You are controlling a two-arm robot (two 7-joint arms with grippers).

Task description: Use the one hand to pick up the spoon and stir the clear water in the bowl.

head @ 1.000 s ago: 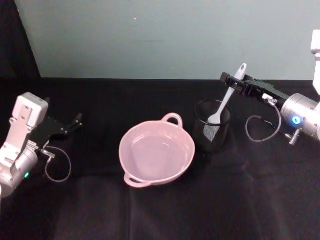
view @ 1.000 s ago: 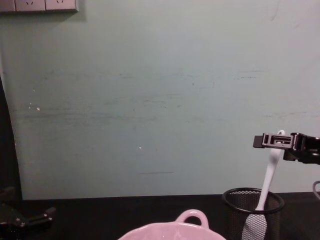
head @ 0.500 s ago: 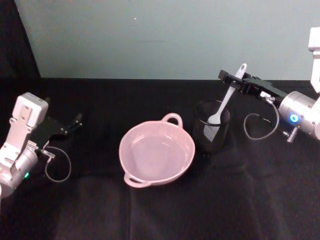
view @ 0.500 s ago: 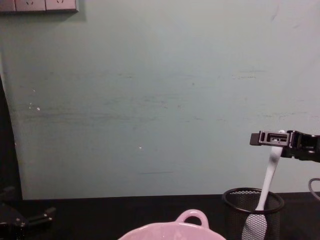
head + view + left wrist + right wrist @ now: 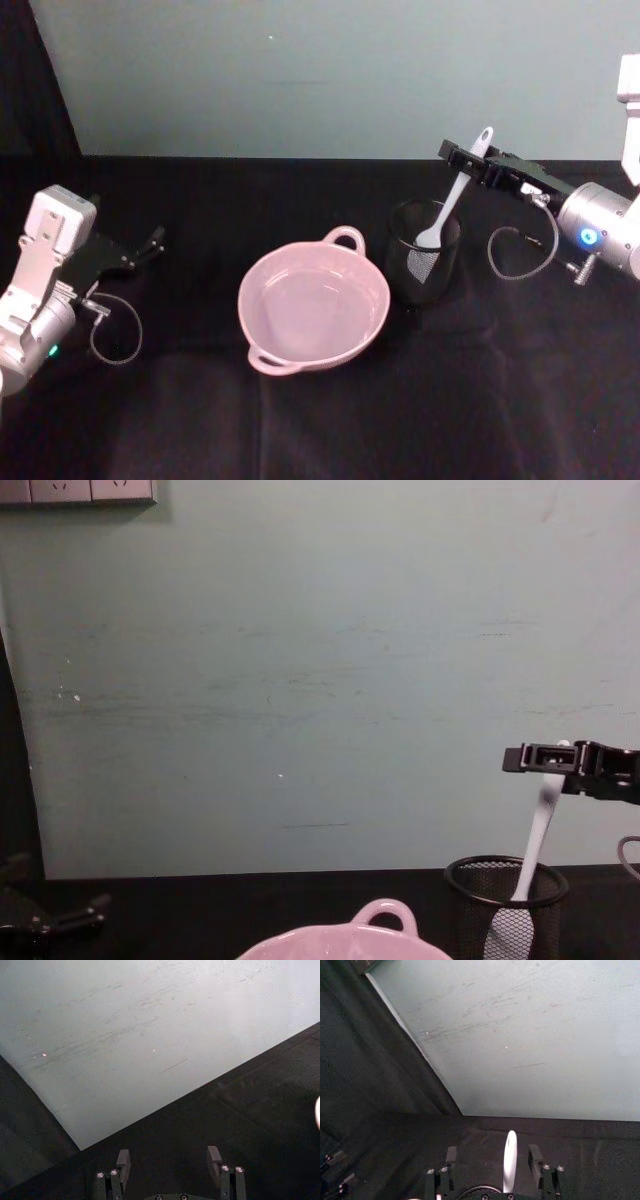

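The white spoon [image 5: 452, 195] stands head-down in a black wire-mesh cup [image 5: 437, 272], leaning toward the wall. My right gripper [image 5: 462, 158] is level with the top of the handle, open, with the spoon [image 5: 510, 1160] between its fingers and a gap on each side. From the chest, the gripper [image 5: 545, 758] sits across the spoon [image 5: 540, 825] just under its tip. The pale pink bowl [image 5: 381, 305] with clear water sits left of the cup, mid-table. My left gripper [image 5: 150, 243] rests open at the far left, low over the cloth.
Black cloth covers the table up to a pale green wall. The mesh cup [image 5: 470, 900] stands close to the bowl's right rim [image 5: 340, 938]. A grey cable loops by each wrist. Open cloth lies in front of the bowl.
My right gripper has shifted a little sideways at the spoon handle. The spoon, the bowl and the left arm have kept their places.
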